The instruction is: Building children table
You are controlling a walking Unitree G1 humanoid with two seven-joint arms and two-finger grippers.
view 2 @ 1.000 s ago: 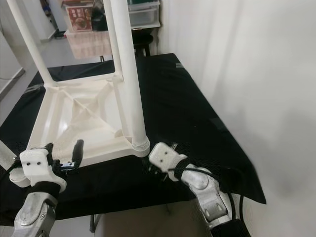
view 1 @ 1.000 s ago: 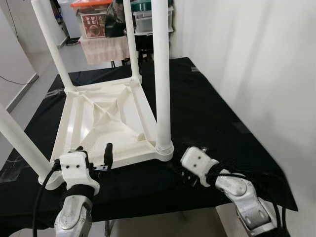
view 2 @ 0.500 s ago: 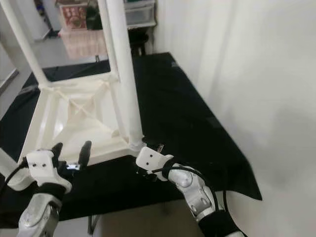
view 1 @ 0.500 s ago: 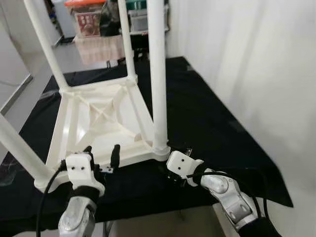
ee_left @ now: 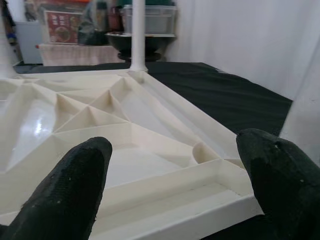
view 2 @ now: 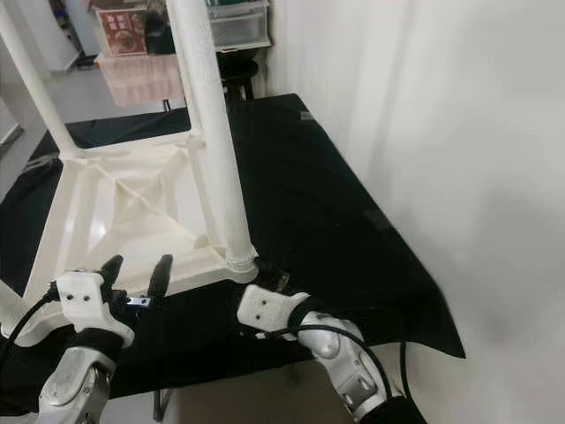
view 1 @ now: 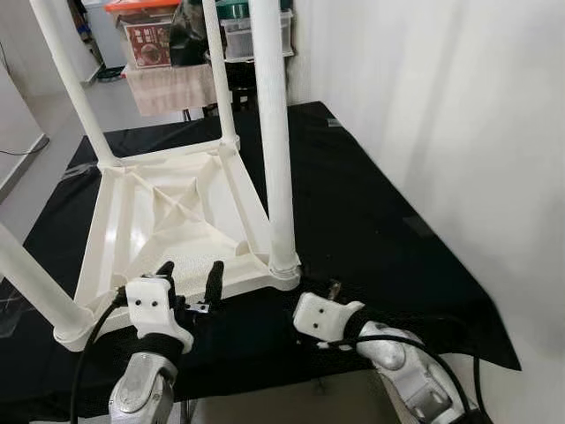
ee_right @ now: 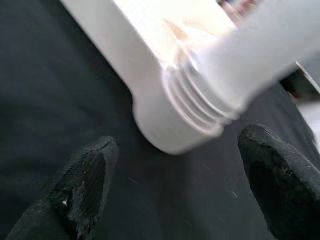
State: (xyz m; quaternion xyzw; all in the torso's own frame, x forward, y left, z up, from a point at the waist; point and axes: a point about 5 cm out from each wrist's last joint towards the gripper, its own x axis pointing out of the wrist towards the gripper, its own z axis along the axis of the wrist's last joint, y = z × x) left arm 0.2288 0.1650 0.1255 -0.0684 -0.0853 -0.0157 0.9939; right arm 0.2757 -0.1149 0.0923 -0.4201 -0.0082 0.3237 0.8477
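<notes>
the left gripper hovers at the near edge of the upturned table, fingers spread apart and holding nothing. the right gripper sits low on the cloth just beside the near right corner, its fingers also apart, with the leg socket between them in the wrist view. the black cloth covers the work surface. on it lies the white children's table, upside down, legs pointing up. the nearest leg stands upright, screwed into its corner socket. storage bins sit far behind.
</notes>
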